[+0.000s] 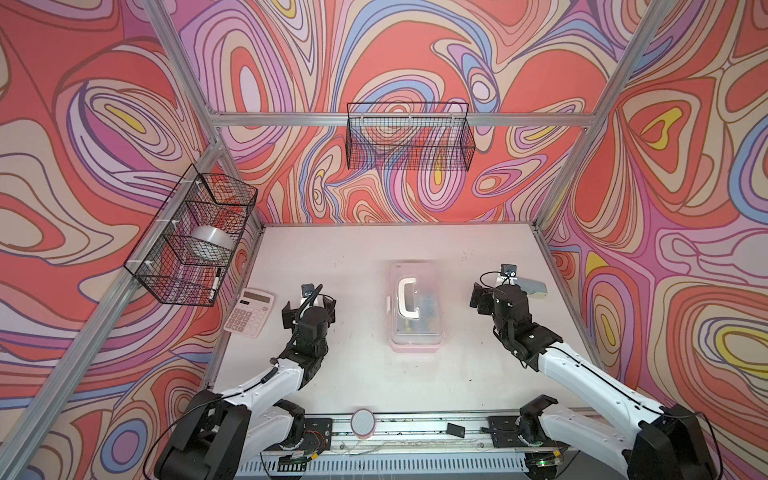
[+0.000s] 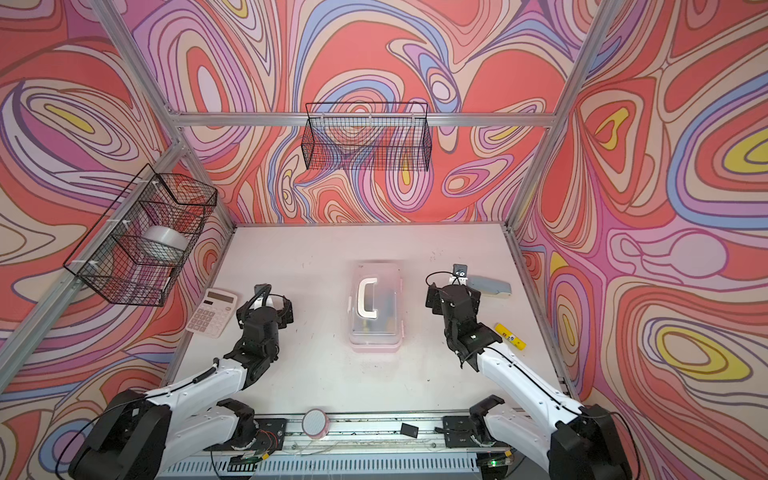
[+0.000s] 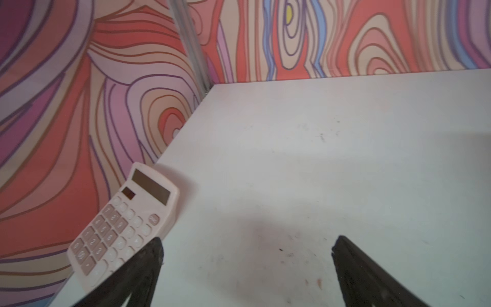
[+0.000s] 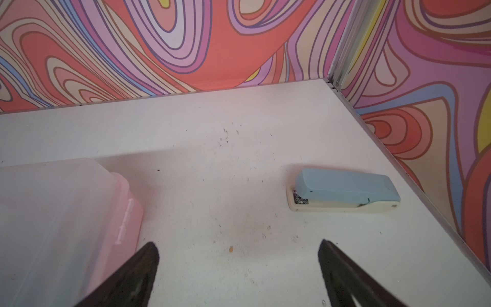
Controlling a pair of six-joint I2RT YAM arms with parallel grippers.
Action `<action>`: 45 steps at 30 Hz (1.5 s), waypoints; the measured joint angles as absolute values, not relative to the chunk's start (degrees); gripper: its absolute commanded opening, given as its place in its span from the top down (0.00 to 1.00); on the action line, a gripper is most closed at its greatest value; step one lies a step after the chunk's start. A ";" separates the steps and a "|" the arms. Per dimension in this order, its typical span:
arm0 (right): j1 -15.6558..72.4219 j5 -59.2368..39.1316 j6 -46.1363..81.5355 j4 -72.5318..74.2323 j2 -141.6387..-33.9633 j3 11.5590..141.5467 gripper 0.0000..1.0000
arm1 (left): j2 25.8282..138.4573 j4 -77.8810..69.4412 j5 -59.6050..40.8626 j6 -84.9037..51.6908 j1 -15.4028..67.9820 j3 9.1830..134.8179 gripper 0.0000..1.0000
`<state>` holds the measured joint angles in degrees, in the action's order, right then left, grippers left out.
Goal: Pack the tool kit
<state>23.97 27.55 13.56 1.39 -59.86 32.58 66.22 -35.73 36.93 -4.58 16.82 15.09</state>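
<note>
One box (image 1: 413, 328): pink base, cloudy clear lid, white handle (image 1: 402, 301) folded flat on top.
Location: middle of the bench (image 1: 353, 374), between the two arms, touching neither. The lid looks shut. Small coloured contents show dimly through it and cannot be counted.
Handling, judged: stiff thin plastic, a light shell with loose contents that may shift and rattle. The smooth walls are likely slippery under a pinch, and the lid and side clip (image 4: 124, 224) are the weak points.
Best hold, judged: the handle once raised, or the two long sides pressed inward, one arm on each.

Two tools.
- Left tool (image 3: 247, 247): jaws spread wide, nothing between them, over bare bench just beside the calculator.
- Right tool (image 4: 239, 248): jaws spread wide, empty, between box and stapler.

Loose on the bench:
- One calculator (image 1: 249, 312), near the left edge.
- One blue stapler (image 1: 532, 287), near the right edge.
- One yellow packet (image 2: 510, 336), beside the right arm, showing in a top view only.

Two wire baskets on the walls:
- Back basket (image 1: 409, 137): nothing seen inside.
- Side basket (image 1: 191, 237): one white bowl and one marker (image 1: 216, 282).
</note>
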 measured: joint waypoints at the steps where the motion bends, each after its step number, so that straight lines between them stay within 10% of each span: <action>1: 23.97 27.40 13.13 2.87 -60.55 32.40 0.02 | 68.10 -37.91 36.14 -4.82 14.24 14.87 0.00; 27: 5.48 21.61 -1.17 62.54 -97.65 20.75 0.02 | 89.01 -62.70 16.73 -0.62 5.32 14.37 0.00; 45: 2.96 12.36 0.64 58.06 -98.28 25.52 0.02 | 88.97 -56.58 16.78 -0.23 5.32 18.98 0.00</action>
<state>2.96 12.36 0.64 58.06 -98.28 25.52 88.97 -56.58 16.78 -0.23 5.32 18.98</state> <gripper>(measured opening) 0.984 0.996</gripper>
